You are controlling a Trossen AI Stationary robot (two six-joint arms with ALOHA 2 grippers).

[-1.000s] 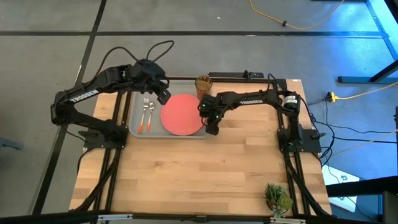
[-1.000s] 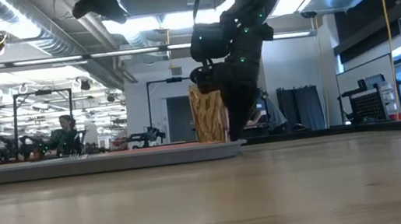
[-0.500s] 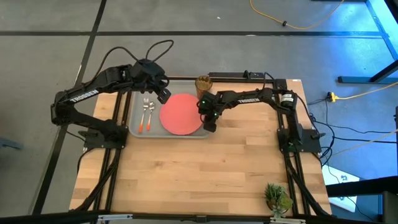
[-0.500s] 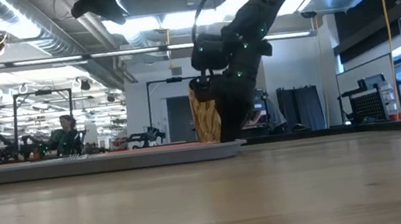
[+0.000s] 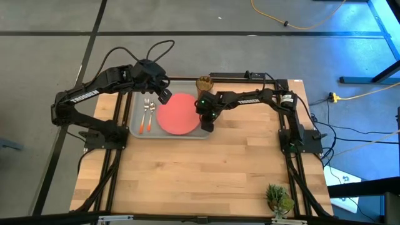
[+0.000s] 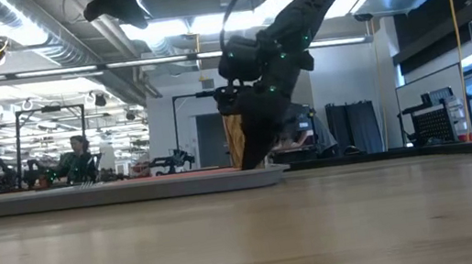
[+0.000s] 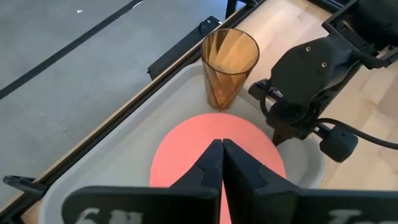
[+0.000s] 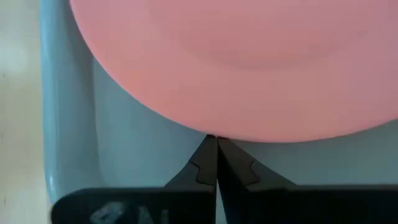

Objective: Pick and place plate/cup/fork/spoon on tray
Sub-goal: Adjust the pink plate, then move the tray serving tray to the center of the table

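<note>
Right wrist view: we see the right pincer (image 8: 216, 144) closed, tips touching the plate (image 8: 249, 56) edge, holding nothing. Over the last second it nudged the plate (image 5: 177, 114) further into the tray (image 5: 134, 119); we judge it placed. Cup (image 5: 204, 84), fork (image 5: 150, 116), spoon (image 5: 144, 117) are in too. Left pincer (image 7: 222, 149) is closed above.

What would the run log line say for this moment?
right claw: shut, tips at plate edge | plate: on tray | cup: on tray | fork, spoon: on tray | left claw: shut, above plate
</note>
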